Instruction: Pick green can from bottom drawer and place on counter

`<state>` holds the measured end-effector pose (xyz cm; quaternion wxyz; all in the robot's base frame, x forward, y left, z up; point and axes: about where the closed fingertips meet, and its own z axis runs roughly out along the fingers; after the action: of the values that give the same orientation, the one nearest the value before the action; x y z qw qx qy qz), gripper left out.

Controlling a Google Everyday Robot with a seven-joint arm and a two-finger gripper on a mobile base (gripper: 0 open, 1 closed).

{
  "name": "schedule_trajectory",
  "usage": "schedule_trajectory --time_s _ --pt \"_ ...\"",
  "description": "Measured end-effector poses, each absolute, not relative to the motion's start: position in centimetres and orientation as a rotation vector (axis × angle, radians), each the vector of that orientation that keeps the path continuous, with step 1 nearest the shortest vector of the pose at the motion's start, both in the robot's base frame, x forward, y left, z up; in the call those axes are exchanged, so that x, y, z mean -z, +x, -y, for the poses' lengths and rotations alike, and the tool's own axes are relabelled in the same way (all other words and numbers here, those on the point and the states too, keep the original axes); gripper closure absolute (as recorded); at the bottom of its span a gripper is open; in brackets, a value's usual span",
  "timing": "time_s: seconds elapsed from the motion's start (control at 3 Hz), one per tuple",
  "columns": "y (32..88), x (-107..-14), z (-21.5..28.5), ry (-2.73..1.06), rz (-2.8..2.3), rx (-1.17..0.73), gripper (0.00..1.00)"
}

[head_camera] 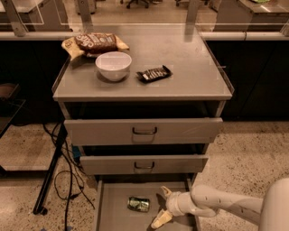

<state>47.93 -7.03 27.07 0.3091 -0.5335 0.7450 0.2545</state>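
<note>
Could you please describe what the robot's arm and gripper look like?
The arm is a smooth, rounded white tube with a bulbous wrist. The gripper, over the bottom drawer, has two tapered cream-yellow fingers. No cables or markings show.

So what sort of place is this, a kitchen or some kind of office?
Probably an office or lab space, not a kitchen: a grey metal drawer cabinet, rolling chair bases behind it, cables on a speckled floor. The gripper hangs over the bottom drawer, beside the green can.
</note>
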Motion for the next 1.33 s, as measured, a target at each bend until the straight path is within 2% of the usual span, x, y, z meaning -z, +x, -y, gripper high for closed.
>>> schedule_trajectory --time_s 1.33 --pt "50.5 -16.7 3.6 -1.31 -2.017 -0.732 0.0"
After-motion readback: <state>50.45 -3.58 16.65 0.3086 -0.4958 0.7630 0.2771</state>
